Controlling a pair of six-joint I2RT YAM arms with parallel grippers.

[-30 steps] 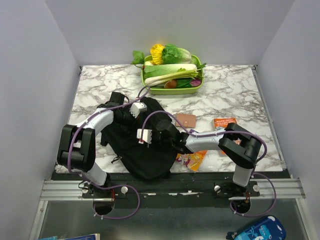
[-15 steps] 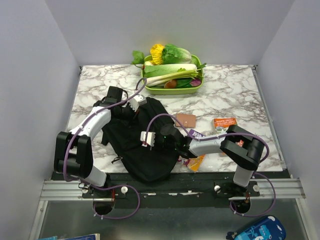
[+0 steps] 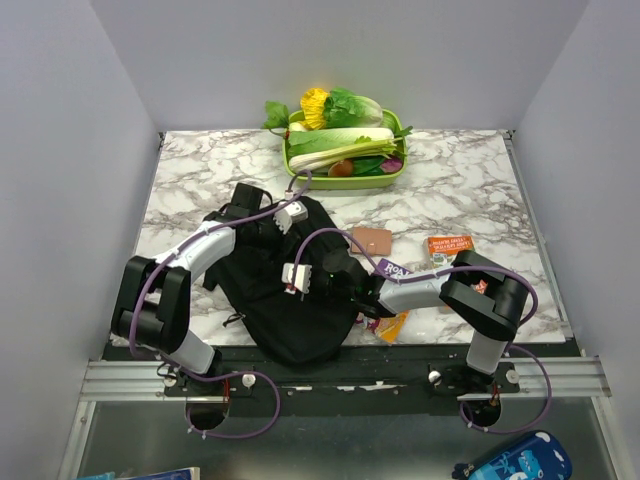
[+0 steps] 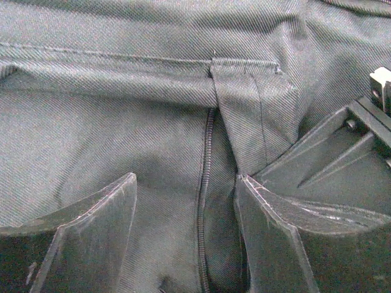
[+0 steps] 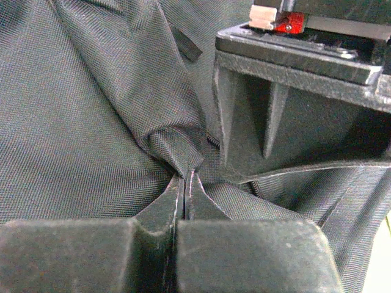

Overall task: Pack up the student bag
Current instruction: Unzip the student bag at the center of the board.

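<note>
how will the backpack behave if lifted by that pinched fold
Probably floppy: the student bag lies slumped and creased, so it would likely sag, not lift flat. The fold in the right gripper is thin, so it may slip out.

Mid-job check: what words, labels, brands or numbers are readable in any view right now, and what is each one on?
No text can be read with confidence.
Purple packet beside the right arm: white letters, only partly readable.
Orange book: white title lines, blurred.
Orange packet beside the student bag: print illegible.
Both wrist views: only black bag fabric, no text.
</note>
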